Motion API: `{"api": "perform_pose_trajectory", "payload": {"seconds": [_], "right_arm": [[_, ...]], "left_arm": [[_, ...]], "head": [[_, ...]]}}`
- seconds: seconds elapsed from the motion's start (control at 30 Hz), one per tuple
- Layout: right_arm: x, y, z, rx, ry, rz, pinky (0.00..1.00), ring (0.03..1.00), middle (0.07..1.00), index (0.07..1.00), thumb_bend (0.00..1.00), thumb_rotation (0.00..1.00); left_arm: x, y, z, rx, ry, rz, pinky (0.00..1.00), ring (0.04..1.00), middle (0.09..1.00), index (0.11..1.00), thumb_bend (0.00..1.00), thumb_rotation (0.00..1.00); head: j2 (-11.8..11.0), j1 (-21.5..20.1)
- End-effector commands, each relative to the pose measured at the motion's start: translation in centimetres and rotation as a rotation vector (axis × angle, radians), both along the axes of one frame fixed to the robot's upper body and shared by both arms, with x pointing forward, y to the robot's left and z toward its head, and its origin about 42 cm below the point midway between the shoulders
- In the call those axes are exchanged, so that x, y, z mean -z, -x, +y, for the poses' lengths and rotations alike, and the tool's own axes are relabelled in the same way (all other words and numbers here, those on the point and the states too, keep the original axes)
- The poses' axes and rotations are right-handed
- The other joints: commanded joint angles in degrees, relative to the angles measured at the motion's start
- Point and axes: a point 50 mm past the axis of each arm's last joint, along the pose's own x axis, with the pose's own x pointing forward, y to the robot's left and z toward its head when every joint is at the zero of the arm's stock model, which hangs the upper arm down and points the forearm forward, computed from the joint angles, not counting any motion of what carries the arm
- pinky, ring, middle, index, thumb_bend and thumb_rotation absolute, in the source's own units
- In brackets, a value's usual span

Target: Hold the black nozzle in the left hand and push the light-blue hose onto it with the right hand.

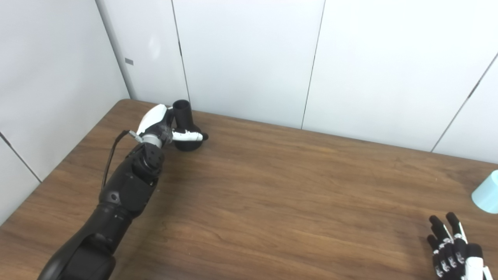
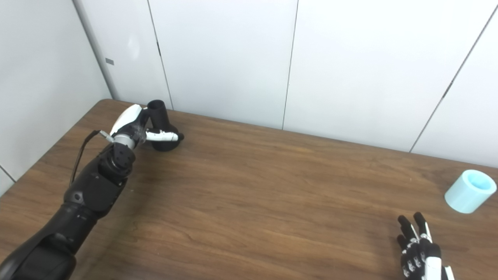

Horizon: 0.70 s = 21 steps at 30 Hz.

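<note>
While the left hand (image 1: pixel 163 126) sat at the far left of the table (image 1: pixel 272 186), about 10 o'clock in the left eye view, its thumb lay across the front of the black nozzle (image 1: pixel 184 126) and the rest of the hand was beside or behind it. Whether the fingers had closed around the nozzle could not be told; it looked like a partial wrap at best. The nozzle stood on its wide base, neck up and leaning slightly, close to the table's back edge and the wall (image 1: pixel 249 58). The hose (image 1: pixel 486 192) was cut off by the frame at 3 o'clock. The right hand (image 1: pixel 453 249), at 5 o'clock, held nothing, fingers extended and only slightly apart.

From the right eye view the hose (image 2: pixel 470 190) showed whole: a short light-blue tube standing upright near the right edge at 3 o'clock, open end facing up. The right hand (image 2: pixel 420 249) was near it but clear of it.

Risks, as judged: a loose left grasp could tip the nozzle or shove it against the wall; the round hose could tip toward the right edge if nudged during pickup.

Room: the middle of the table lay bare between the two hands, wide enough for joining; margins were tight at the back-left corner and the right edge.
</note>
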Motion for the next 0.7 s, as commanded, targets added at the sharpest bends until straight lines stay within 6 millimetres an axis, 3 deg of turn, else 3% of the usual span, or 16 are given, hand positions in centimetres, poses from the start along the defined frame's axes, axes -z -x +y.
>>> {"api": "perform_pose_trajectory", "payload": {"seconds": [0.0,0.4,0.67], "right_arm": [[0.9,0.9,0.2,0.004,-0.012,0.03,1.0,0.995,0.928,1.0,0.39,1.0],[0.8,1.2,0.0,0.004,0.009,0.021,1.0,0.982,0.893,0.956,0.41,1.0],[0.8,1.2,-0.2,0.012,0.037,0.001,1.0,0.945,0.861,0.94,0.42,1.0]], "left_arm": [[-3.3,-1.0,0.8,-0.001,-0.069,-0.061,0.95,0.957,0.9,0.815,1.0,0.36],[-2.5,-1.1,0.9,-0.012,-0.158,-0.027,0.97,0.935,0.873,0.788,1.0,0.35],[-1.7,-1.0,1.1,-0.009,-0.154,-0.009,0.9,0.904,0.834,0.764,0.98,0.35]], "head": [[0.1,0.1],[0.7,0.2],[1.2,0.3]]}}
